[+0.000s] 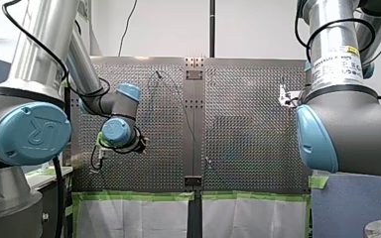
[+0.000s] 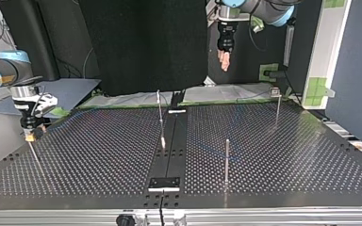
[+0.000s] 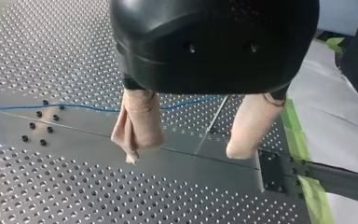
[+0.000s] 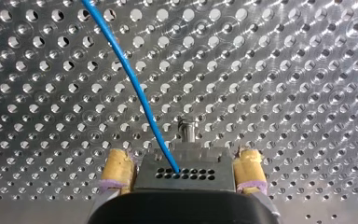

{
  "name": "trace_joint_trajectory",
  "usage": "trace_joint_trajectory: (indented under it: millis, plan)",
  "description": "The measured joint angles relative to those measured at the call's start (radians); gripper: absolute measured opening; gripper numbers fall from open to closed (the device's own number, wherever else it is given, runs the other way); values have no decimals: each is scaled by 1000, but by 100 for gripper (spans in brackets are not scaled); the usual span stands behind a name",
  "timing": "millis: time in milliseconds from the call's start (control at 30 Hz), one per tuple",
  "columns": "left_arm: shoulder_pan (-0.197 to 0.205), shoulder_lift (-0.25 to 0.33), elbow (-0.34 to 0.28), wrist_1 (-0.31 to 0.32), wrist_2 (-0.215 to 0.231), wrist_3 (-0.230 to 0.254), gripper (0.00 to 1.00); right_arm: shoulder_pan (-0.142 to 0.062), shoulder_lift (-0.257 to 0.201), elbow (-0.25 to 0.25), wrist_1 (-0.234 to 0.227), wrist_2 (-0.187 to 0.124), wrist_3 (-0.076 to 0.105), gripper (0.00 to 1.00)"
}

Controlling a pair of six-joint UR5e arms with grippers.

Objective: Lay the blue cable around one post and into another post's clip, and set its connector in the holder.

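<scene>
My right gripper (image 4: 182,161) has its yellow pads (image 4: 117,170) tight on both sides of the grey connector (image 4: 182,173). It looks clamped on it. The blue cable (image 4: 135,88) comes out of the connector and runs away over the bench (image 4: 284,70). A thin post (image 4: 187,130) stands just past the connector.

I think the step now is to set the connector in the holder, but I cannot make out the holder itself. To do it well, go down slowly and straight. Hold the connector level and do not tug the cable. Let go only when it sits snug.

My left gripper (image 3: 186,149) hangs high over the bench. Its beige pads (image 3: 140,126) are wide apart with nothing between them.
</scene>
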Motion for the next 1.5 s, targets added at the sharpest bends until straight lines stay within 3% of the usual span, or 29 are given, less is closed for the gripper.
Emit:
trace_joint_trajectory:
  millis: [267,1033,1500]
  plan:
    - [0,0,-53,64,-1,-1,100,0,3,0,0,0,0,99]
    - [5,0,-59,264,0,-5,100,2,0,-7,-14,0,0,99]
    - [10,0,-59,280,0,-8,100,5,0,-20,10,0,0,99]
